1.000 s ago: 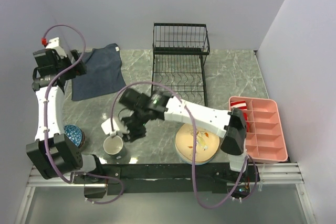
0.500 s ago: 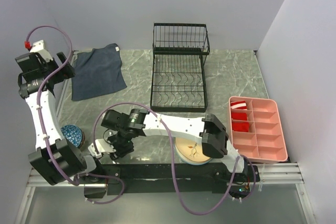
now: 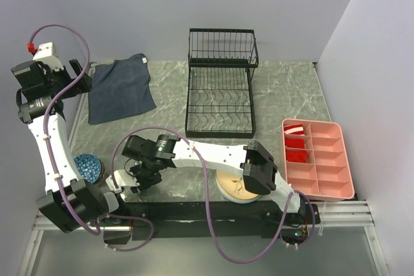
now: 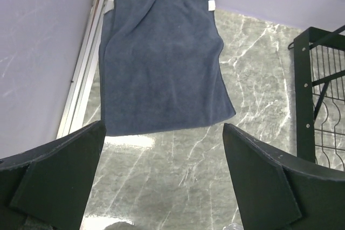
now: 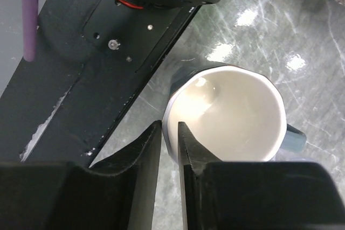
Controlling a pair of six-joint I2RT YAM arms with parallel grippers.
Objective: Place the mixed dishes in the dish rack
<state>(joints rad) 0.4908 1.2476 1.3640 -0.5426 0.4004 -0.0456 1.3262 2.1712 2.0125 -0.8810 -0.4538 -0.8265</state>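
- Right jaws are closing on the rim of the white mug [image 5: 232, 117], near-left on the counter [image 3: 284, 88], well apart from the dish rack [image 3: 220, 88].
- Left jaws gape, empty.
- Rim-only grip may let it tilt, slip.

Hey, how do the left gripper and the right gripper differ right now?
The left gripper is wide open and holds nothing; the right gripper is closing on the rim of the white mug. The left gripper sits at the table's far left, facing the dark blue cloth; the right gripper is at the near edge, by the arm bases. Both have black fingers but only the right one points mostly downward.
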